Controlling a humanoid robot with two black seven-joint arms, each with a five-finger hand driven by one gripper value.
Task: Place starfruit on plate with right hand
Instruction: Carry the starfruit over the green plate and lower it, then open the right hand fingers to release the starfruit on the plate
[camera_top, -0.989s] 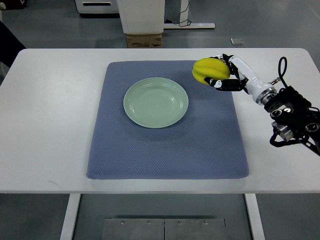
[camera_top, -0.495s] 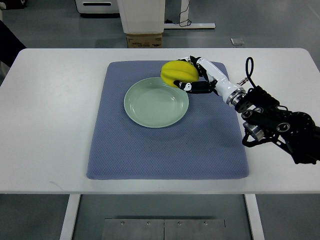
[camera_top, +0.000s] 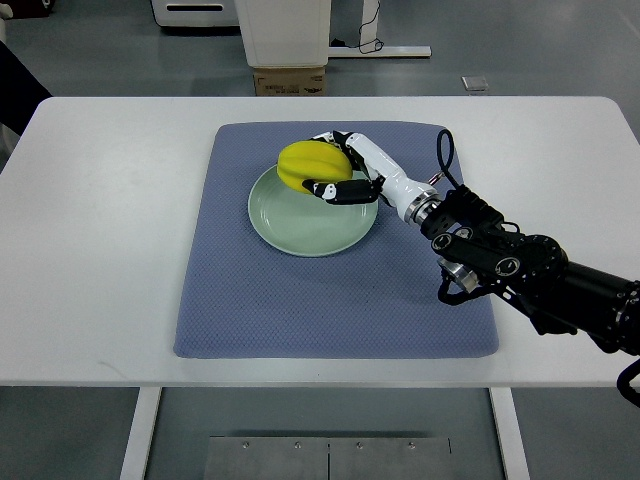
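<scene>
Right hand (camera_top: 335, 172) is wrapped around the starfruit (camera_top: 312, 164), which sits over the plate's (camera_top: 300, 232) far rim, toward the mat's (camera_top: 300, 310) far edge. We can't tell if it's touching the plate. We'd judge it light, stiff and waxy, so hold across the ribs. Plate centre is bare, with plenty of mat free on the near and right sides.

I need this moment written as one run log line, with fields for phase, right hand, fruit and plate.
phase: carry over plate | right hand: shut on starfruit | starfruit: over far rim of plate, not released | plate: on blue mat
</scene>
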